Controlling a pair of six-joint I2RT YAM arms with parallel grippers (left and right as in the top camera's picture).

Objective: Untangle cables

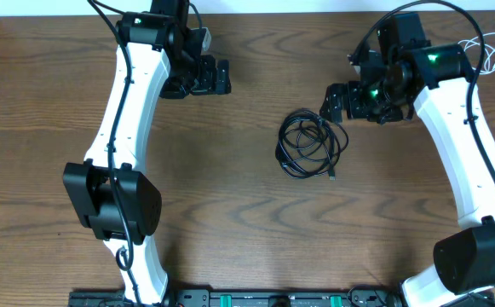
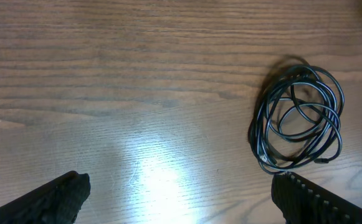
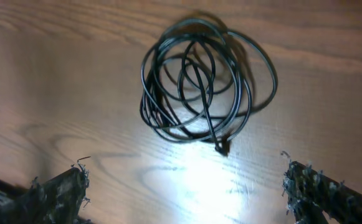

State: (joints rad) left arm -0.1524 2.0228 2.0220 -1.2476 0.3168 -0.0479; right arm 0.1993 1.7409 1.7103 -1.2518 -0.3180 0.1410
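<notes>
Fingers [image 3: 59,193] of the right pincer [image 3: 184,186] stand wide apart with nothing between them, and bare tabletop [image 3: 56,93] shows in the gap. From its own camera, a bundle of black cables [image 3: 199,87] lies just ahead of that gap, a little toward the middle, resting flat on the wood. The bundle is a loose coil of several overlapping loops crossing one another. One strand runs down through the middle of the loops and ends in a small dark plug [image 3: 221,147] at the edge of the coil nearest the pincer. Seen from above, the right pincer [image 1: 336,102] hovers just beside the coil [image 1: 311,145], at its upper right edge; the two do not touch. Behind the right arm, well away from the pincer at the far corner of the tabletop, a thin white cable [image 1: 486,40] lies in a few loose curves.

The left pincer [image 2: 181,193] is spread wide too and holds nothing; its two dark fingers [image 2: 56,196] frame only bare wood. From its camera the black coil [image 2: 298,118] sits ahead and off to the right side, beyond the right finger and apart from it. In the overhead view the left pincer [image 1: 209,77] is well apart from the coil, with open tabletop [image 1: 247,111] between them.
</notes>
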